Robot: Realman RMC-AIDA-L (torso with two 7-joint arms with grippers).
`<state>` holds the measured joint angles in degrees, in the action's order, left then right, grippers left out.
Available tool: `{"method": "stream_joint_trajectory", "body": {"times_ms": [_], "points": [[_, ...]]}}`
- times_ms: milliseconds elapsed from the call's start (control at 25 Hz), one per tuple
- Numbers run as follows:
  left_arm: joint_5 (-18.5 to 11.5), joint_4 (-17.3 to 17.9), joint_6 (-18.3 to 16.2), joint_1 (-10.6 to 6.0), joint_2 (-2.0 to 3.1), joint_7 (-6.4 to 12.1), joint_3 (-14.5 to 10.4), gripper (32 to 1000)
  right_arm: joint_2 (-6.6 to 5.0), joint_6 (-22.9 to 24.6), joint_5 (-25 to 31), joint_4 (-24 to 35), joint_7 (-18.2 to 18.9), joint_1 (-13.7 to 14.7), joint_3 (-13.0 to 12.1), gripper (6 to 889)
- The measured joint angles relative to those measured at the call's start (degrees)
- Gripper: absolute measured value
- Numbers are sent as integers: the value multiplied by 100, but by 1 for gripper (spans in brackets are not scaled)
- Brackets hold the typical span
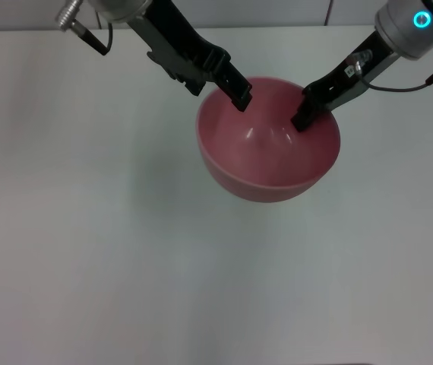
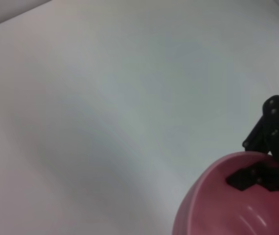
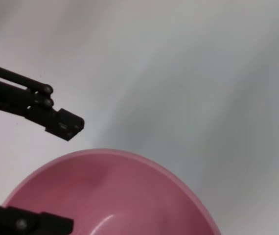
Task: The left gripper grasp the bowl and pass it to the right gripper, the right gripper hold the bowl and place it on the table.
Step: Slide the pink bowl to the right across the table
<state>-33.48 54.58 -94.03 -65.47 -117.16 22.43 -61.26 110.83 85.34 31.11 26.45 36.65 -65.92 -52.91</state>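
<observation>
The pink bowl [image 1: 270,160] hangs above the white table [image 1: 87,228], a little right of centre at the back. My left gripper [image 1: 238,97] reaches down to the bowl's left rim. In the right wrist view its fingers [image 3: 63,125] straddle that rim, one outside and one inside, spread apart with a gap to the pink wall, so it is open. My right gripper [image 1: 301,118] is at the opposite rim. The left wrist view shows the right gripper [image 2: 249,161] shut on the bowl [image 2: 213,215], one finger outside and one inside.
Plain white tabletop [image 2: 105,107] stretches to the left of and in front of the bowl. A faint shadow lies on the table to the bowl's left. The table's back edge runs just behind both arms.
</observation>
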Motion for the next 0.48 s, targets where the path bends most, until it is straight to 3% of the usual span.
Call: {"method": "stream_joint_trajectory", "body": {"times_ms": [280,480], "points": [[-18,358,-161,48,1,-86,-8,861,0,0,0,0,0,8,0,27],[28,462,-177,78,33,-142,-9,861,0,0,0,0,0,60,0,27]]}}
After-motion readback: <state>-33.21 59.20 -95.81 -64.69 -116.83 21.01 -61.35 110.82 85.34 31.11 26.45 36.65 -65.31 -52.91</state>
